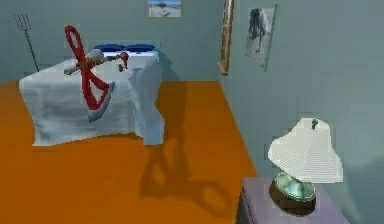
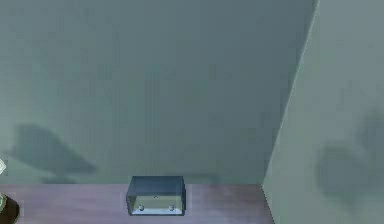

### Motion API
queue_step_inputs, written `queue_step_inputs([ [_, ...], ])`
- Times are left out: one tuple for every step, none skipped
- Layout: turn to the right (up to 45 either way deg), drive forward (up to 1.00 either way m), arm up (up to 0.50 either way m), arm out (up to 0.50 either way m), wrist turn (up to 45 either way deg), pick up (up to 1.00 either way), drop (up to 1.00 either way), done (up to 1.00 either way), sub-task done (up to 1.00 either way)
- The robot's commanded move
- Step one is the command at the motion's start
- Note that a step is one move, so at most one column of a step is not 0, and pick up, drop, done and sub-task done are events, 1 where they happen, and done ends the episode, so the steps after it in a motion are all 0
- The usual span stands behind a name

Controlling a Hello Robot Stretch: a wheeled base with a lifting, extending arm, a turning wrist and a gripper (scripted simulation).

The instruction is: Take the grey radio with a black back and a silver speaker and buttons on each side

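Room: blue-grey wall point(image 2: 150, 90) across most of the arm side view, meeting a paler wall at a corner toward the right; orange floor point(image 1: 130, 165) over the forward view's lower left and middle.
Counter point(image 2: 60, 205): dull purple-brown top along the bottom edge of the arm side view, ending short of the right side; a counter point(image 1: 256, 200) of like colour at the forward view's lower right.
Radio point(image 2: 157, 195): grey box at bottom centre of the arm side view, upright on the counter, near the wall behind; dark top and sides, paler strip low on the face with small light dots.
Jaws: state cannot be told.
Lamp point(image 1: 305, 150): white ribbed shade, tilted, on a round green and brown base, standing on the counter at the forward view's lower right.
Bed point(image 1: 60, 100): upper left of the forward view, white sheet hanging to the floor.
Pillow point(image 1: 130, 48): blue, at the bed's far end.
Red thing point(image 1: 90, 80): tall looped shape like large scissors, in the air in front of the bed; kind unclear.
Fork point(image 1: 28, 40): thin dark pronged tool by the wall, far upper left.
Pictures point(image 1: 165, 8): one at top centre on the far wall; two more on the right-hand wall, upper right of centre.
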Motion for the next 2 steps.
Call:
queue_step_inputs([
  [0.0,0.0,0.5,0.0,0.0,0.0,0.0,0.0,0.0],
  [0.0,0.0,0.38,0.0,0.0,0.0,0.0,0.0,0.0],
])
